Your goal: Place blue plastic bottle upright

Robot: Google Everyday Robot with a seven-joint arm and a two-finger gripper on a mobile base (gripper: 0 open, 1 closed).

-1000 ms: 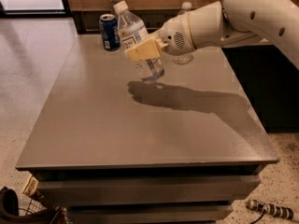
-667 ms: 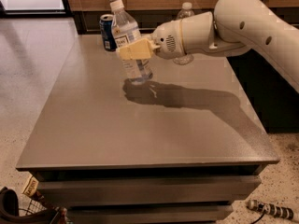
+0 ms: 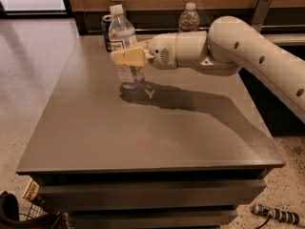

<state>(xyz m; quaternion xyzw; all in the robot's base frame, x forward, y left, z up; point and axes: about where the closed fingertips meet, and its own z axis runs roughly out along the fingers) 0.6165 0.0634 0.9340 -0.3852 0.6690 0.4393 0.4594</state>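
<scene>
Claw (image 3: 122, 57) pinching blue plastic bottle (image 3: 122, 32) midway, apparently upright; can (image 3: 105, 28) behind mostly hidden.

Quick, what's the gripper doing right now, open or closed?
Gripper: closed on the blue plastic bottle, held upright at the table's back left.

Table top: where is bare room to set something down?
Bare: the table's front half, from the blue plastic bottle to the near edge. Crowded: rear left, where the gripper grips it beside the soda can; the arm spans rear right.
</scene>
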